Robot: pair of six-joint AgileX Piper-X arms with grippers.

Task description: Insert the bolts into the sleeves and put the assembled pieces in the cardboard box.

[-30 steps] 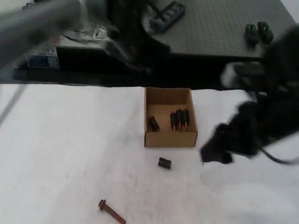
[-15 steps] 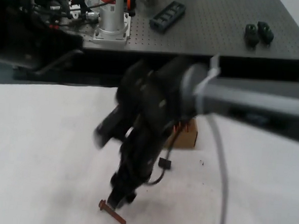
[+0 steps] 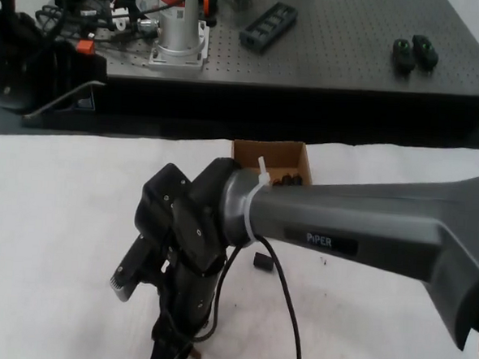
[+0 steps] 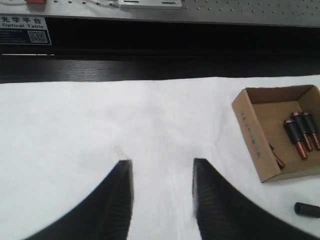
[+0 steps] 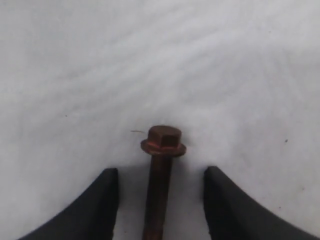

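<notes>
Plainly rust-brown bolt [image 5: 159,182], hex-headed.

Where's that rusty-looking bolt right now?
In the right wrist view, the bolt lies on the white cloth between the open fingers of the right tool, on the near side of the cardboard box.

so the white cloth-covered table [image 3: 57,241] has a small open brown cardboard box [image 4: 252,137], a short black cylindrical sleeve [image 4: 306,209] just beside it, and a rusty-brown hex-head bolt [image 5: 161,170] lying loose
</notes>
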